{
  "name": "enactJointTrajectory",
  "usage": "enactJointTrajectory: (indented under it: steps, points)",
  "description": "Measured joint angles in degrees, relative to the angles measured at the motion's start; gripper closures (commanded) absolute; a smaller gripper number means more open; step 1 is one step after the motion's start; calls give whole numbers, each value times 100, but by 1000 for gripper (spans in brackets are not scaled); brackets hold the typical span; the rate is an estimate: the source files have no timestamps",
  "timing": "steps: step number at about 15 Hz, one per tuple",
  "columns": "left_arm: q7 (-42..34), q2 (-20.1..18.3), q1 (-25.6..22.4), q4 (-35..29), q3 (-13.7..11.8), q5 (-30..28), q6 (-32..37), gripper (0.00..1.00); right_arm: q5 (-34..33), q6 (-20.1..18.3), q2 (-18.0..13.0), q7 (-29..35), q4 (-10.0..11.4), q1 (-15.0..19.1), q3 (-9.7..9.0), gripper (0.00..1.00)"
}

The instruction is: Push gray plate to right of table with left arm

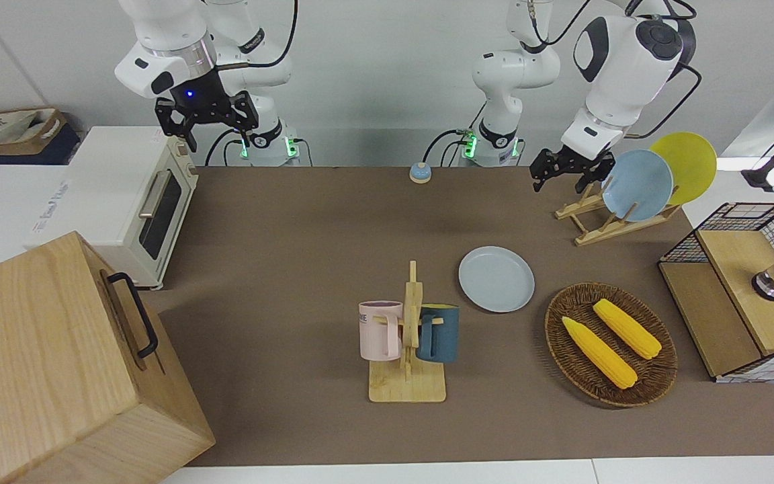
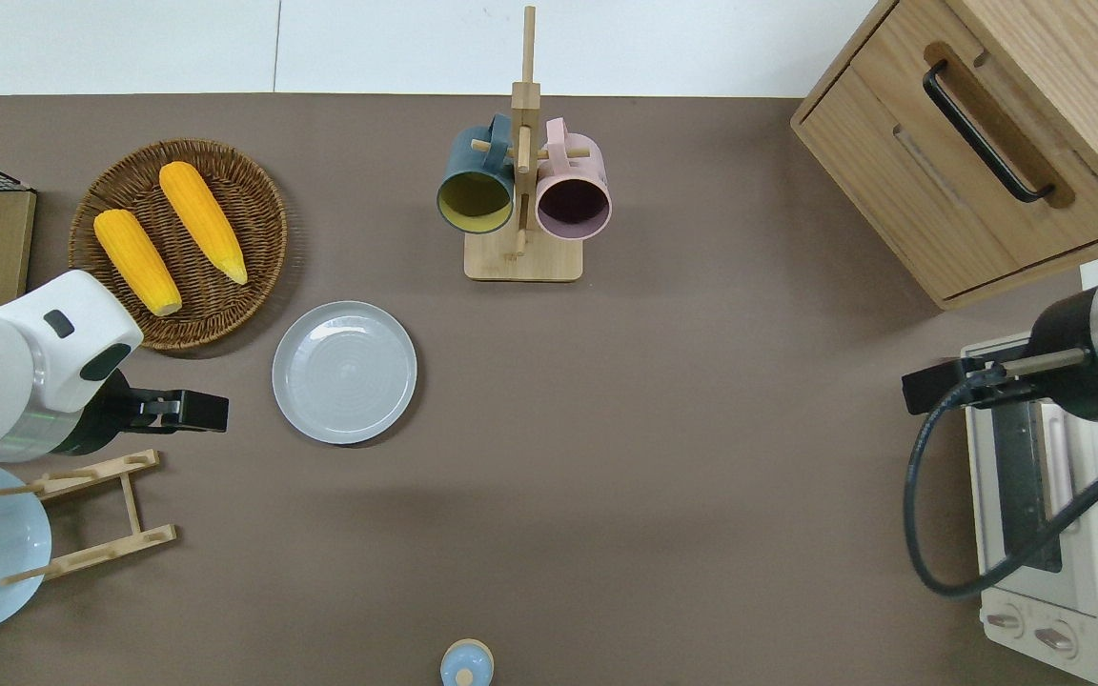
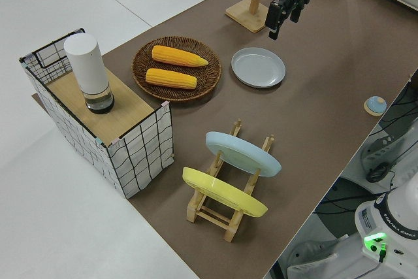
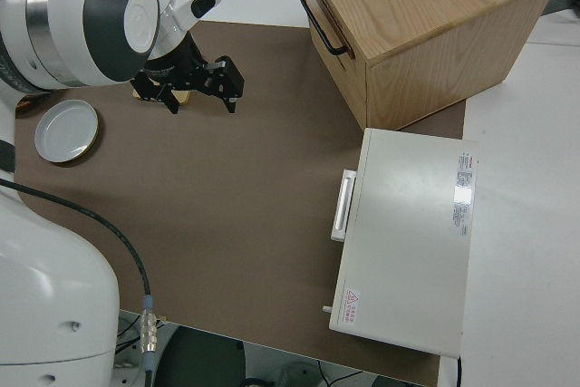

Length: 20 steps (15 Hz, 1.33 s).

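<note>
Hovering: left gripper [image 2: 211, 412] is held up beside the gray plate [image 2: 344, 372], fingers fully open, nothing gripped | plate lies flat on counter [image 2: 663, 457] near corn basket [image 2: 182, 243] | right arm parked

The gray plate [image 2: 344, 372] lies flat on the brown worktop [image 2: 654, 429]; everything else is placed from it. The left gripper [image 2: 189, 411] is up in the air just beside the plate, toward the left arm's end of the worktop, not touching its rim. A wicker basket [image 2: 258, 205] holding two corn cobs [image 2: 202, 221] sits near the plate, farther from the robots and toward that same end. A wooden mug stand [image 2: 523, 257] with a dark teal mug [image 2: 475, 186] and a pink mug [image 2: 574, 195] stands farther from the robots than the plate, toward the right arm's end. A wooden dish rack [image 2: 51, 487] lies nearer to the robots than the plate, with a blue plate [image 2: 6, 572] on it. The right arm is parked.
</note>
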<state>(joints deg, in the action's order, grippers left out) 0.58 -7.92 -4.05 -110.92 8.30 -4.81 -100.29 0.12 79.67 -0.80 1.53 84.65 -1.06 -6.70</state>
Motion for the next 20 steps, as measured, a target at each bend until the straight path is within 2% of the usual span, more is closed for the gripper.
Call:
enactJointTrajectory:
  steps: [5,17,20]
  points:
    - [-2,20,1,-3,84,0,7,0,0,0,0,0,0,0,0,17]
    - [12,25,-6,-8,70,0,90,0,0,0,0,0,0,0,0,17]
    - [373,39,-6,-14,73,0,98,0,0,0,0,0,0,0,0,17]
